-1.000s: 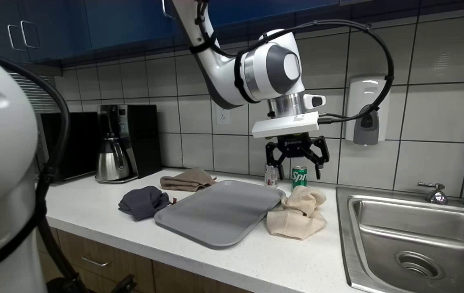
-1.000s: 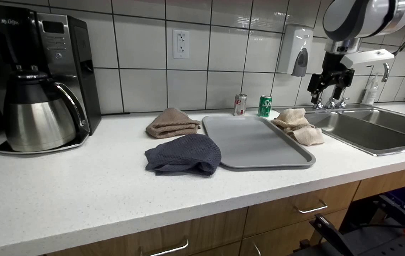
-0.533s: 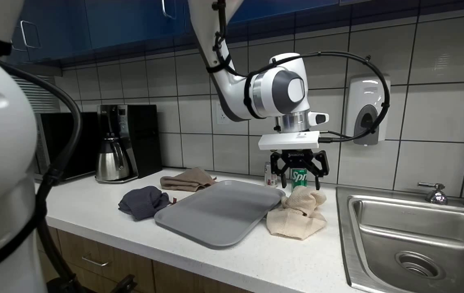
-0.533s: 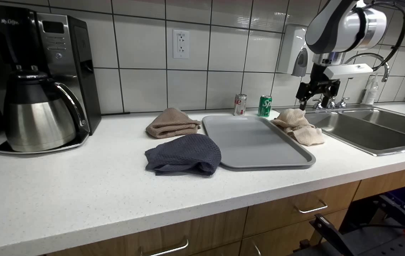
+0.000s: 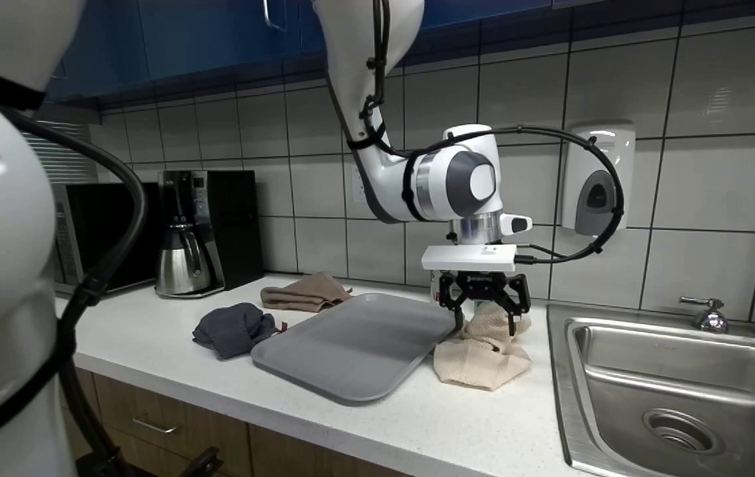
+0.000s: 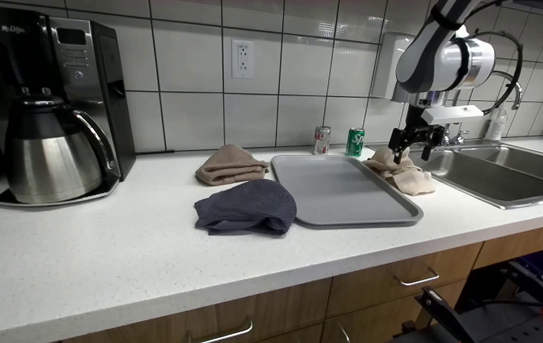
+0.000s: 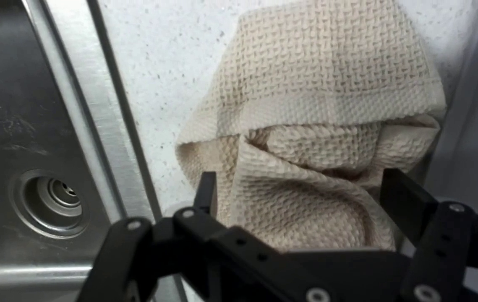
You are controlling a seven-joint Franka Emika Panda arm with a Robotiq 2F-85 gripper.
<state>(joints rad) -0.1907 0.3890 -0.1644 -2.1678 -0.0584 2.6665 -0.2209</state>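
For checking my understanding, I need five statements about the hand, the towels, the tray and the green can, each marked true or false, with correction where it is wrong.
1. The hand is open over the beige towel. True.
2. The green can lies on its side. False: the green can stands upright.
3. The tray is between the beige towel and the blue towel. True.
4. The brown towel lies on the tray. False: the brown towel lies on the counter, beside the tray.
5. The beige towel lies between the tray and the sink. True.
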